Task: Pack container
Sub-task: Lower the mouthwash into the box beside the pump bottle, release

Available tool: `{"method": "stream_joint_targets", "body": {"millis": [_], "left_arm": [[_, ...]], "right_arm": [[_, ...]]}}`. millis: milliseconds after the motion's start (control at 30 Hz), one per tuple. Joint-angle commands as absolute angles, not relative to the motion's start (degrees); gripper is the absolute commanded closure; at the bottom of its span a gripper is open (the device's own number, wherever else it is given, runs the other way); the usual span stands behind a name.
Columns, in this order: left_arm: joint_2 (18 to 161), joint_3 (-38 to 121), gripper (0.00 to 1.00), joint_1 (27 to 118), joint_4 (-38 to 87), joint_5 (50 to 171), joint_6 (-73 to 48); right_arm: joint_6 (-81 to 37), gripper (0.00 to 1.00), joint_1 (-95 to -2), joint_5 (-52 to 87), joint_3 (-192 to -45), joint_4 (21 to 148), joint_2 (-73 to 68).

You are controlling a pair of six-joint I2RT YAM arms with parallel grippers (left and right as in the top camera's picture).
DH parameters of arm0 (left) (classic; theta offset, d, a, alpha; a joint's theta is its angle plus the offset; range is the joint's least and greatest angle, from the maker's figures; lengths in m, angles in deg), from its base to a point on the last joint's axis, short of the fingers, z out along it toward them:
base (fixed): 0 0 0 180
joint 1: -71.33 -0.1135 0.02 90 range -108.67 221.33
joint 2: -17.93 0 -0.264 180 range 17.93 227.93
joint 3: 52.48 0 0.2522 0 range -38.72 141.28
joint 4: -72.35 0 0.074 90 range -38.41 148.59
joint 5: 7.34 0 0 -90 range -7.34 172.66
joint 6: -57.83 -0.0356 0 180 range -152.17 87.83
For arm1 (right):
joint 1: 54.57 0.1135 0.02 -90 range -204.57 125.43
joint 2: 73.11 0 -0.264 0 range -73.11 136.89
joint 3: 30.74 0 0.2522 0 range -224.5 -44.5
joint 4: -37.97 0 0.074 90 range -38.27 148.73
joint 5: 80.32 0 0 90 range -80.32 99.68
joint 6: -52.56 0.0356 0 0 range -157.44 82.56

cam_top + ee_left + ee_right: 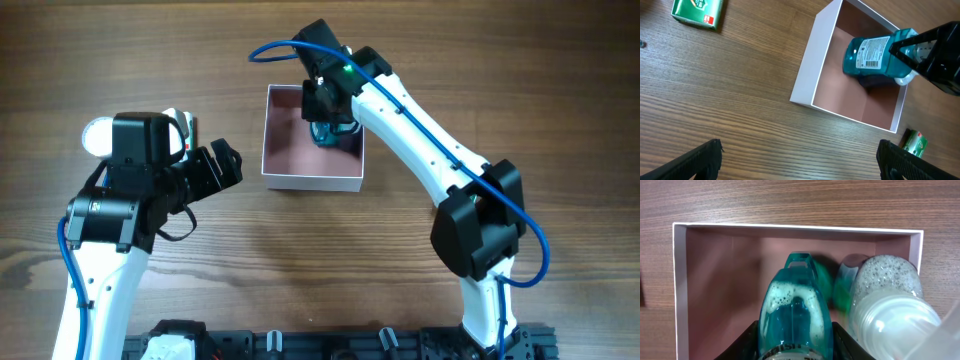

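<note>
The container point(310, 182), a square shallow box with white walls and a pinkish-brown inside, stands at the table's middle back. It also shows in the left wrist view point(812, 75) and the right wrist view point(720, 280). My right gripper point(325, 108) reaches into it, shut on a teal bottle point(796, 312) with blue foamy liquid; the bottle point(869, 55) lies tilted over the container's floor. A clear bottle point(887, 300) with foamy liquid sits beside it on the right. My left gripper point(218, 168) is open and empty above bare table, left of the container; its fingers point(800, 165) frame only wood.
A small round white-lidded jar point(97, 134) sits at the far left behind my left arm. A green packet point(697, 10) lies on the table away from the container. Another small green item point(914, 142) lies just outside the container's corner.
</note>
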State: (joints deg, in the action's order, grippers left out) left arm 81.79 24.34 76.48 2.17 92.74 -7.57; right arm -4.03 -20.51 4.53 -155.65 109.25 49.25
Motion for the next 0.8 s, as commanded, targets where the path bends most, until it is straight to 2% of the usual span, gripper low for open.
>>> {"method": "stream_joint_targets", "body": {"millis": [0, 67, 167, 267, 333, 367, 533, 767], "left_arm": [[81.81, 25.59, 0.00, 76.69, 2.15, 92.15, -6.85], [81.81, 25.57, 0.00, 76.69, 2.15, 92.15, -6.85], [81.81, 25.57, 0.00, 76.69, 2.15, 92.15, -6.85], [81.81, 25.59, 0.00, 76.69, 2.15, 92.15, -6.85], [81.81, 25.57, 0.00, 76.69, 2.15, 92.15, -6.85], [81.81, 25.57, 0.00, 76.69, 2.15, 92.15, -6.85], [81.81, 25.57, 0.00, 76.69, 2.15, 92.15, -6.87], [81.81, 25.57, 0.00, 76.69, 2.15, 92.15, -6.87]], "right_arm": [[-3.00, 0.83, -20.71, 4.09, -156.99, 108.44, 50.19], [-2.98, 0.76, -20.68, 4.27, -156.99, 108.09, 50.19], [-3.02, 0.73, -20.68, 4.62, -156.99, 107.76, 50.19], [-3.24, 0.57, -20.68, 4.62, -156.99, 107.63, 50.17], [-3.99, 0.52, -20.68, 4.62, -156.99, 107.56, 50.17], [-4.36, 0.44, -20.68, 4.62, -156.99, 107.43, 50.17], [-4.47, 0.31, -20.68, 4.60, -156.99, 107.06, 50.17], [-4.47, 0.30, -20.68, 4.60, -157.01, 107.00, 50.13]]}}
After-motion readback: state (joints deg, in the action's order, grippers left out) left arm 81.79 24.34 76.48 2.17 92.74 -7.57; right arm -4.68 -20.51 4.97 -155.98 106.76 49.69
